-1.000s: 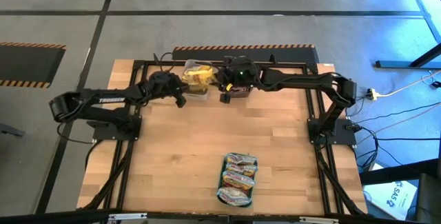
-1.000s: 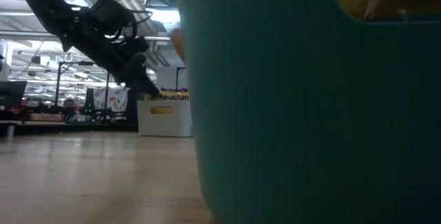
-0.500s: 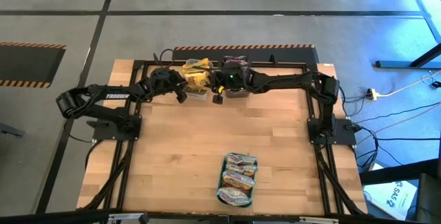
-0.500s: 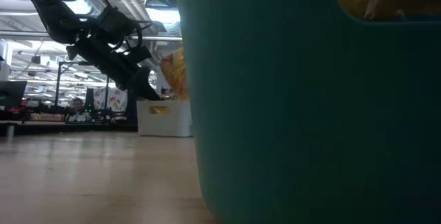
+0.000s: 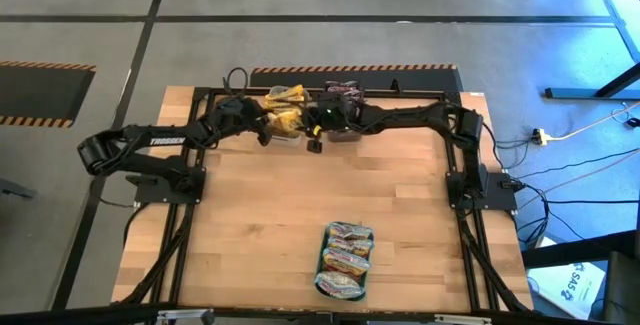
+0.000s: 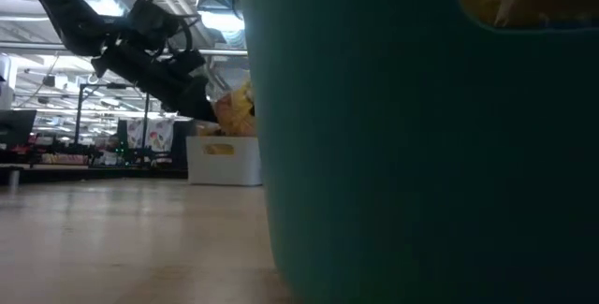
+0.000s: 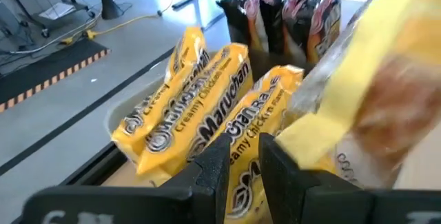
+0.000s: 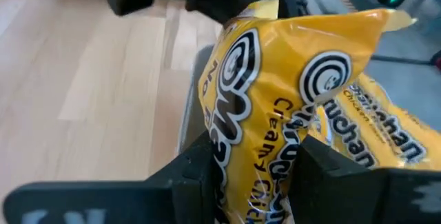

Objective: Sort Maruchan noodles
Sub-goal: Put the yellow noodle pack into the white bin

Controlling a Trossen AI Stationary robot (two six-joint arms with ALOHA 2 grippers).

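Note:
Several yellow Maruchan noodle packets (image 7: pixel 200 107) stand on edge in a clear tub (image 5: pixel 285 125) at the table's far edge. Dark packets (image 7: pixel 296 10) fill a second tub (image 5: pixel 342 95) to its right. My right gripper (image 8: pixel 255 172), reaching in from the right, is shut on one more yellow packet (image 8: pixel 275 86) just above the yellow tub. My left gripper (image 7: pixel 244 165) hovers at the tub's left rim. Its fingers are a narrow gap apart with nothing between them, and the held packet (image 7: pixel 365 79) is close beside it. Pale packets lie in a teal tray (image 5: pixel 345 260). My right gripper pinches the yellow packet near one end (image 8: pixel 258 148) between its two fingers. The fingers come from the table's right, slanting slightly down. The rest of the packet sticks out beyond the fingertips, lifted over the tub's packets (image 8: pixel 372 134). I cannot tell whether it touches them.
Both arms crowd together at the far edge by the two tubs. The black frame rail (image 5: pixel 350 93) runs along that edge. The teal tray stands near the front edge and fills most of the low view (image 6: pixel 421 154). Bare wood (image 5: pixel 300 195) lies between the tray and the tubs.
My right gripper has come down and slightly toward the table's left with the yellow packet, from higher above the yellow tub to just over it. In the low view the packet has come into sight beside my left gripper and sunk lower.

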